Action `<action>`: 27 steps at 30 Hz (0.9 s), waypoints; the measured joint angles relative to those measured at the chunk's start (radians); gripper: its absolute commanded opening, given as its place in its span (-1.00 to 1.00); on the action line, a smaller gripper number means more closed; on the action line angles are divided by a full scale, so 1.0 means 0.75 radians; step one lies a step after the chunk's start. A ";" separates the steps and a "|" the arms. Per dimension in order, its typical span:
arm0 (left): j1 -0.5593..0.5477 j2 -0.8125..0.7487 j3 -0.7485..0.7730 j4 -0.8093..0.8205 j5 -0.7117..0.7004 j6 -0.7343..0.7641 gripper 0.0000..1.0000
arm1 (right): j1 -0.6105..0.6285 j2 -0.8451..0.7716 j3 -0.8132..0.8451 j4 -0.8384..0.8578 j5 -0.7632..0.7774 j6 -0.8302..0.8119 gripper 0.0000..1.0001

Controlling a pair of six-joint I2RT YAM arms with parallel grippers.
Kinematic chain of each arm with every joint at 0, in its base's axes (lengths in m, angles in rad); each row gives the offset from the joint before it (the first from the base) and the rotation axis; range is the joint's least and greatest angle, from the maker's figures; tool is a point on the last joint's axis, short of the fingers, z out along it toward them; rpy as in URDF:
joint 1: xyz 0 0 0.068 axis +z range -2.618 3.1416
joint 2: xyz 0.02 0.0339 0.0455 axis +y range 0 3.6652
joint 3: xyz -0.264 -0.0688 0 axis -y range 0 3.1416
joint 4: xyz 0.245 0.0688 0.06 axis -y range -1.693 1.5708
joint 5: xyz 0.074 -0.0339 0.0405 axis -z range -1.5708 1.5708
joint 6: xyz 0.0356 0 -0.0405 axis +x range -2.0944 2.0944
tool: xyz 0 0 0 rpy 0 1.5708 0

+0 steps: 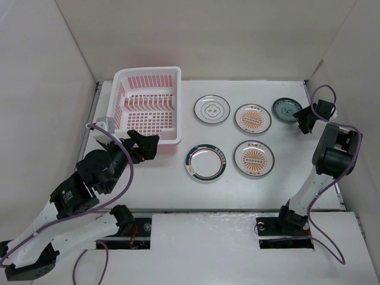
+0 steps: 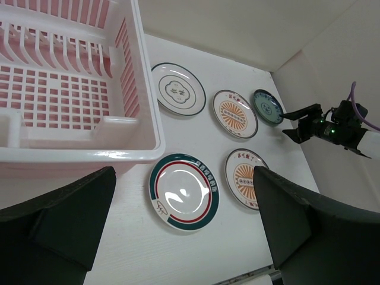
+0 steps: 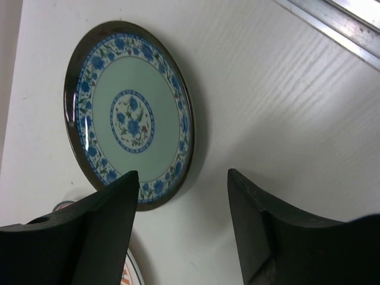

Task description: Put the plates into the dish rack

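Dish rack (image 1: 148, 71) lengthwise near-to-far, plates (image 1: 206, 162) apparently flat

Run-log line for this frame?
dish rack: unloaded | five plates: on table | left pincer: open, near rack | right pincer: open, at dark green plate

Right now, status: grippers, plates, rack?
Left gripper open by pink plastic dish rack. Right gripper open beside small round green plate. Rack empty, five plates on table. Nothing blocking.

Dish rack (image 2: 89, 155): upper left on the table (image 2: 136, 246), pink slotted walls, white rim.
Green-rimmed plate (image 2: 184, 191): flat, just beside the rack's corner.
Dark-ringed plate (image 2: 178, 89): farther back, beside the rack.
Sunburst plates: far one (image 2: 235, 113), near one (image 2: 244, 178), both lying flat.
Small green plate (image 2: 268, 107): near the right fingers (image 2: 301, 132).
Left fingers (image 2: 65, 225): dark, spread wide.
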 measured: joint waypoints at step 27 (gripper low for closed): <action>0.000 -0.003 0.028 -0.024 -0.011 -0.002 1.00 | -0.015 0.244 0.415 -0.364 -0.043 -0.109 -0.16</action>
